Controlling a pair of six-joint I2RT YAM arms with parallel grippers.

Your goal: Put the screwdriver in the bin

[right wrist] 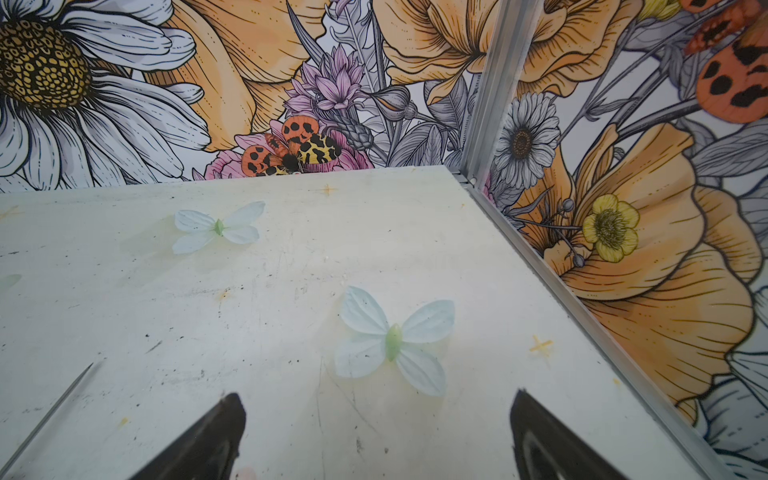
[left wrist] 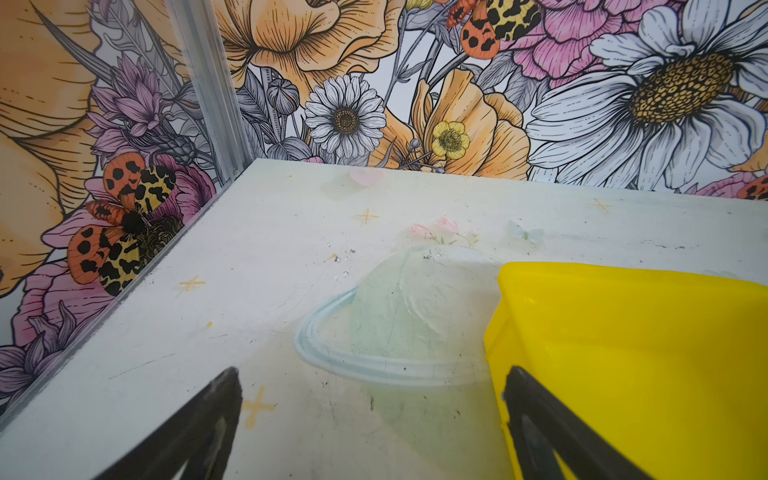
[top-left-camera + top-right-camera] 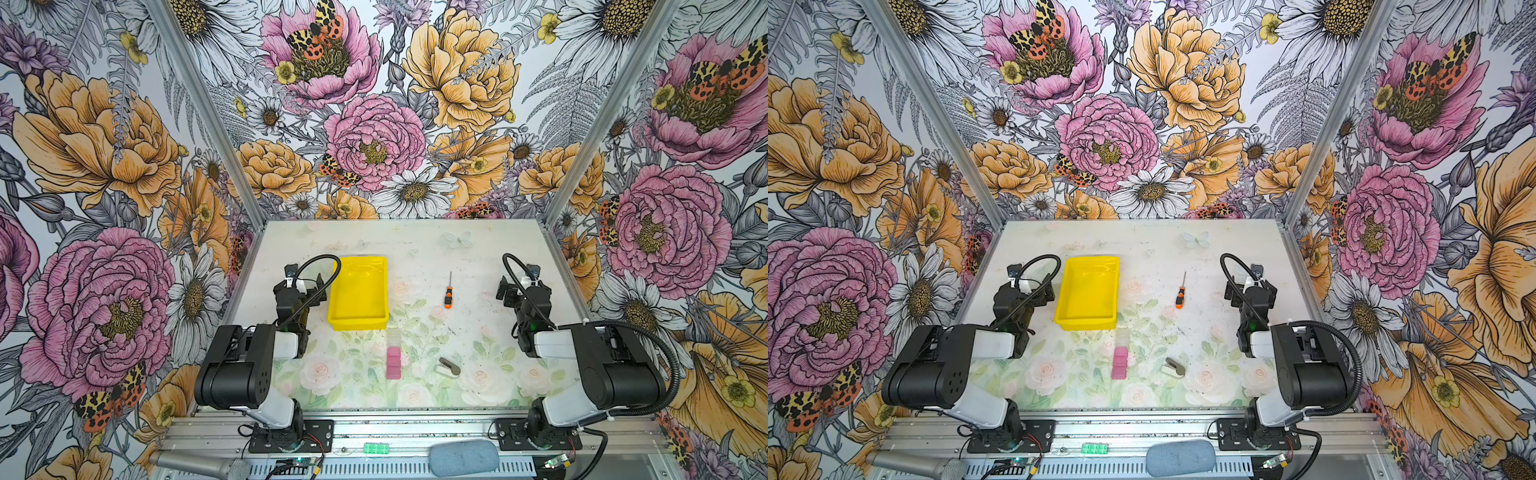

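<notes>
Bin (image 3: 358,325) on worktop (image 3: 419,245), left of centre. Screwdriver (image 3: 448,296) lies right of bin, well apart, tip toward the back. Block (image 3: 393,363) just in front of bin; stapler (image 3: 449,368) right of block, in front of screwdriver.

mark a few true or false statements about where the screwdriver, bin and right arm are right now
1. The screwdriver lies on the table, outside the bin. True.
2. The right gripper is shut on the screwdriver. False: its fingers are open and hold nothing.
3. The bin has nothing in it. True.
4. The pink block sits in the bin. False: it lies on the table, nearer the camera than the bin.
</notes>
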